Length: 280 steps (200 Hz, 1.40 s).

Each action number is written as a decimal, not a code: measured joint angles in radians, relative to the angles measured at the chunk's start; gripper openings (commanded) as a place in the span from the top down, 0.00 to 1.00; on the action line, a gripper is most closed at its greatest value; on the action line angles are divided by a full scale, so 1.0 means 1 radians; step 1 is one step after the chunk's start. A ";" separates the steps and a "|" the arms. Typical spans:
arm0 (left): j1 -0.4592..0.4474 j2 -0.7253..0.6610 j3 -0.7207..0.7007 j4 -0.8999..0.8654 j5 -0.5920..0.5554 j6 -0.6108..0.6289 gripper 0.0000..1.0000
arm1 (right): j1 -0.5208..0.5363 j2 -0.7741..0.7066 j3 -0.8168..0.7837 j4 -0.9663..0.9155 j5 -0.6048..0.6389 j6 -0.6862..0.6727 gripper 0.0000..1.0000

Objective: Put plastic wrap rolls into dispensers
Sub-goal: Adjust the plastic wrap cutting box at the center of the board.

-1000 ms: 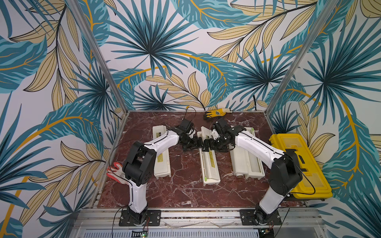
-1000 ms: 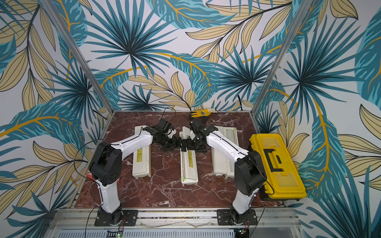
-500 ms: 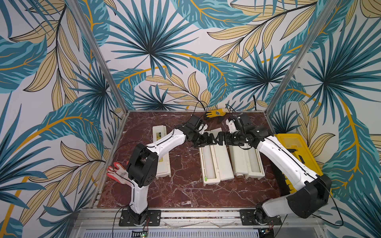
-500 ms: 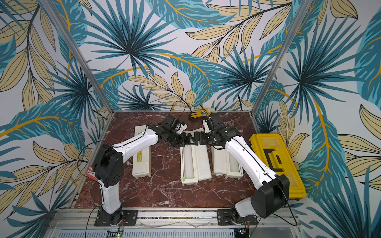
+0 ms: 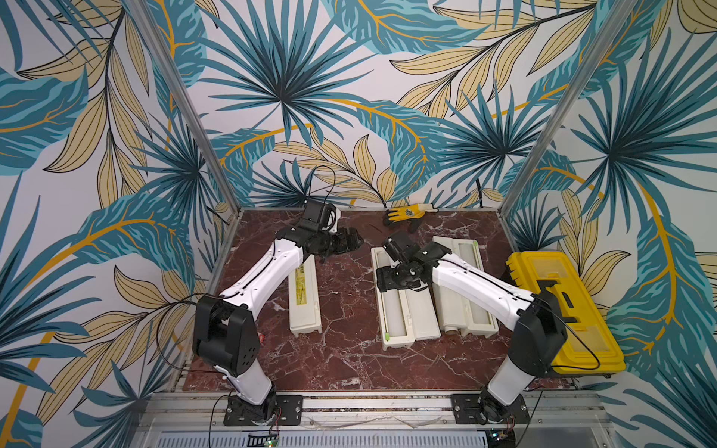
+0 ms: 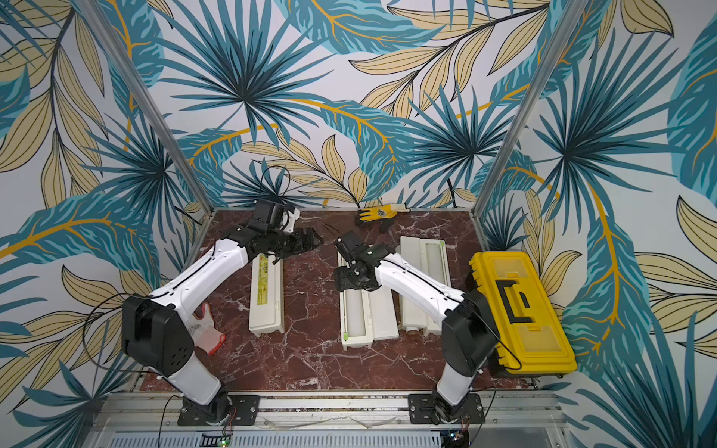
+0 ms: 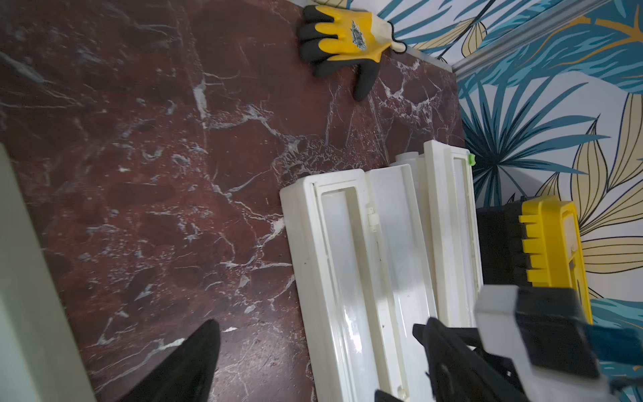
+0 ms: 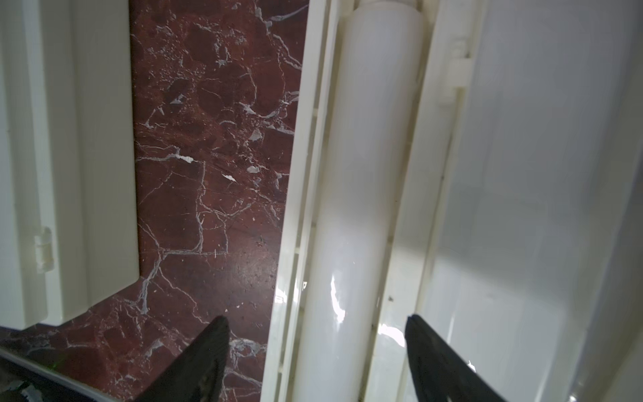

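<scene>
Right tool (image 8: 316, 318): we see its fingers (image 8: 205, 358) spread, one on each side of a roll. Neither pad visibly touches the roll, and it grips nothing. The frame edge cuts off the finger bases.
Roll (image 8: 351, 174): it lies lengthwise in the trough of the open dispenser (image 8: 301, 181), running away from the right tool's tips. Its far end cap is clipped by the frame.
Left tool (image 5: 352, 242): spread wide and empty, over bare surface (image 5: 349, 349). In its wrist view we make out only one finger clearly; the other blends into the right arm's dark bulk.
Second open dispenser (image 5: 479, 294): just beside the first, on the far side of the right tool. The right arm covers much of it.
Second roll (image 5: 452, 330): only an end stub shows, at that dispenser's end nearer the arm bases. We cannot tell how it sits.
Shut dispenser (image 5: 304, 302): under the left arm, lid down, inside hidden.
Yellow glove (image 5: 407, 212): beyond the left tool's tips, at the back wall.
Toolbox (image 5: 562, 310): behind the right arm, partly covered by its elbow.
Red and white glove (image 6: 203, 329): half hidden by the left arm's lower joint.
</scene>
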 measured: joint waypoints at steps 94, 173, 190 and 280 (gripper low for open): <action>0.189 -0.157 -0.157 -0.079 -0.092 0.112 0.00 | 0.017 0.334 0.264 -0.143 0.159 0.080 0.20; 0.311 -0.205 -0.240 -0.105 -0.115 0.185 0.00 | -0.032 0.438 0.367 -0.237 0.235 0.055 0.21; 0.315 -0.178 -0.240 -0.105 -0.088 0.196 0.00 | -0.063 0.473 0.411 -0.246 0.267 0.014 0.21; 0.314 -0.004 -0.193 -0.093 -0.034 0.260 0.00 | -0.175 0.603 0.616 -0.255 0.322 -0.155 0.04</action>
